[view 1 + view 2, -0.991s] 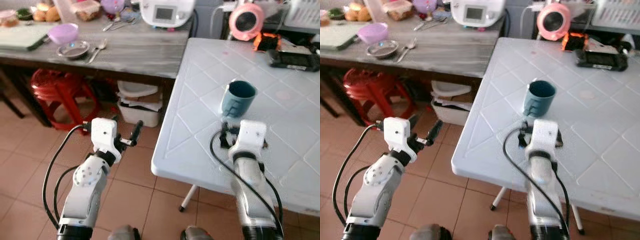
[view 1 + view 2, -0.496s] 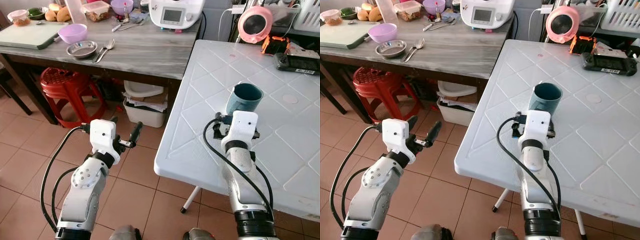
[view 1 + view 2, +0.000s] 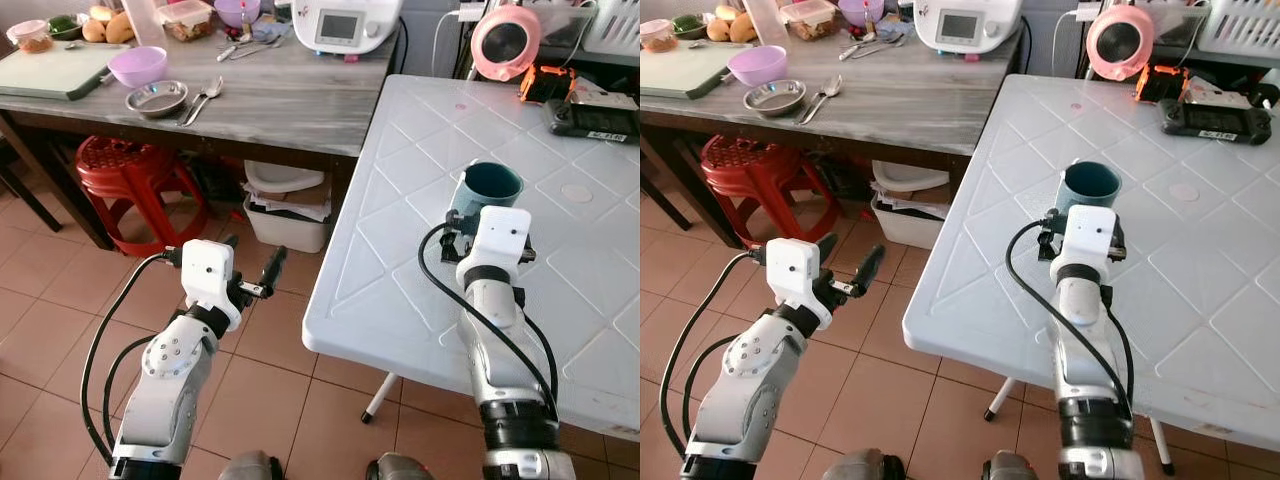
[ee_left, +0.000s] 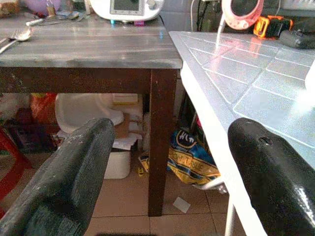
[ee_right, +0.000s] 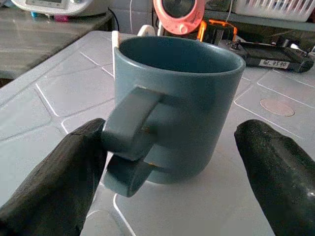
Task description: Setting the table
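Head views: A teal mug (image 3: 485, 196) is seen upright on the white table (image 3: 420, 290), near the table's left edge. The right gripper (image 3: 1080, 228) is held at the mug's 6 o'clock side, just in front of it, its fingers hidden by the white wrist housing. The left gripper (image 3: 255, 272) is held over the tiled floor (image 3: 50, 330), at 9 o'clock from the white table, with its fingers spread and nothing between them. A wooden table (image 3: 270, 95) is seen at 11 o'clock, bearing a purple bowl (image 3: 137, 66), a steel dish (image 3: 156, 98), spoons (image 3: 205, 97), a green board (image 3: 50, 70) and a white appliance (image 3: 345, 22). A red stool (image 3: 125, 175) is noted beneath it. A pink round device (image 3: 506, 38) and a black controller (image 3: 592, 118) are seen at the white table's far end.

Left wrist view: The two black fingers (image 4: 64, 182) are shown wide apart and empty. Between them, a wooden table leg (image 4: 161, 142), a yellow bag (image 4: 189, 162) on the floor and the edge of the white table are seen.

Right wrist view: The mug is shown upright between the spread fingers (image 5: 56, 182), handle (image 5: 130, 140) turned toward the camera and lying just beside one finger; contact cannot be confirmed. The other finger is held clear of the mug. The gripper is open and nothing is gripped.
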### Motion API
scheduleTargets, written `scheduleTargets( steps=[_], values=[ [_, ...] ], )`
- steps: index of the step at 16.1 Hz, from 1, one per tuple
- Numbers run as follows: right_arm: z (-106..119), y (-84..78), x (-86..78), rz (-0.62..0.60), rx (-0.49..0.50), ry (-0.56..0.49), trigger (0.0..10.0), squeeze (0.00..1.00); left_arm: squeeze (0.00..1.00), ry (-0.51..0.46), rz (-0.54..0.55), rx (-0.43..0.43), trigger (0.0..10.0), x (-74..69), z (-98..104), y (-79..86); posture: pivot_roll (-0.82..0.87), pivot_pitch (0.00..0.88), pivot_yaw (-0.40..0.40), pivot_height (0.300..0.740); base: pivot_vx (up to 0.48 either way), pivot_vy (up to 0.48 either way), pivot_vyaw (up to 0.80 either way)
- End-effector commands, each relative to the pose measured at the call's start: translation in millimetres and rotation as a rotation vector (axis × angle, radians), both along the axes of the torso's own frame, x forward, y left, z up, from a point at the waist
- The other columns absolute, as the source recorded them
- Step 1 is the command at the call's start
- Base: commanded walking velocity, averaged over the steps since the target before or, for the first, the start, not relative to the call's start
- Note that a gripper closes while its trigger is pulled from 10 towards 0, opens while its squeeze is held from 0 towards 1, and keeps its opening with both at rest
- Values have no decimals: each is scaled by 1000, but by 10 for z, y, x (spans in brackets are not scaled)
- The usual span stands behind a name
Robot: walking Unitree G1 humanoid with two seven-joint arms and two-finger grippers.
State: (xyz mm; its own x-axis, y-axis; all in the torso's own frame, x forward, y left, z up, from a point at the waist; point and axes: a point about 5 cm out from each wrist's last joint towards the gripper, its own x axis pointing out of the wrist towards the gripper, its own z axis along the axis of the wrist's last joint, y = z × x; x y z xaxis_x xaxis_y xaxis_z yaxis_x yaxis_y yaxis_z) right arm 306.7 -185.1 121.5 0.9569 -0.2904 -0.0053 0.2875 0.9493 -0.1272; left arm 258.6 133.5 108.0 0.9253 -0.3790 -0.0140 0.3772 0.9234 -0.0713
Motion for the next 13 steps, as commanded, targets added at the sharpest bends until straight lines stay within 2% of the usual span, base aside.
scheduleTargets(
  steps=[1, 6, 7, 13],
  values=[
    [41, -3, 25, -2, 0, -19, 10000, 0, 0, -7, -3, 10, 10000, -13, 30, 15, 27, 66, 78, 740, 0, 0, 0],
    [19, -162, -61, -83, -47, -15, 10000, 0, 0, -5, -5, 15, 10000, -12, 28, 24, 23, 65, 79, 740, 0, 0, 0],
    [17, -185, -71, -92, -57, -16, 0, 0, 0, -5, -7, 15, 10000, -5, 28, 19, 20, 64, 80, 740, 0, 0, 0],
    [31, -182, -15, -80, -63, -21, 0, 0, 0, -5, 2, 17, 10000, 7, 27, 16, 24, 60, 72, 740, 0, 0, 0]
  ],
)
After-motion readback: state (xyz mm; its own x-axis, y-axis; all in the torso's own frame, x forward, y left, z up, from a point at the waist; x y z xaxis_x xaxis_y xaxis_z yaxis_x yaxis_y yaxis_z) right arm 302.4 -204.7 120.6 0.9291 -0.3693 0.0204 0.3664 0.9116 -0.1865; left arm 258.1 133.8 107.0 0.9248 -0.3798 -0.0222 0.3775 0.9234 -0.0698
